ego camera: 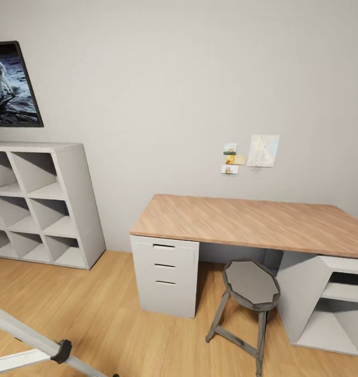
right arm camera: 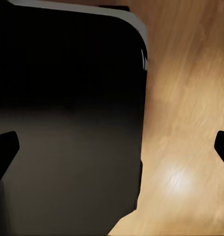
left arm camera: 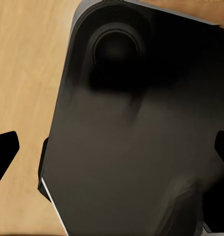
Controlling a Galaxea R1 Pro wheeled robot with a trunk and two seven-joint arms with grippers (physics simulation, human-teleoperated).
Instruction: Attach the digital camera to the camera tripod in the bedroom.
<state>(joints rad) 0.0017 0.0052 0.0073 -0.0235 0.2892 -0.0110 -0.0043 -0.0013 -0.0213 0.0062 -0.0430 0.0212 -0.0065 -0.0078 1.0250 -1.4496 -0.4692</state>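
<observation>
Standing beside the desk [ego camera: 252, 222], the camera tripod [ego camera: 32, 340] shows; both jaws spread wide, holding nothing.

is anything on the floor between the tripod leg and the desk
Nothing visible does. The tripod leg crosses the lower left corner of the head view, and bare wood floor runs from it to the desk. The stool stands further right, at the desk's knee space.

A stool [ego camera: 250, 285] stands before the desk [ego camera: 252, 220], shelf unit [ego camera: 43, 201] to its left, tripod legs [ego camera: 32, 343] nearest.
</observation>
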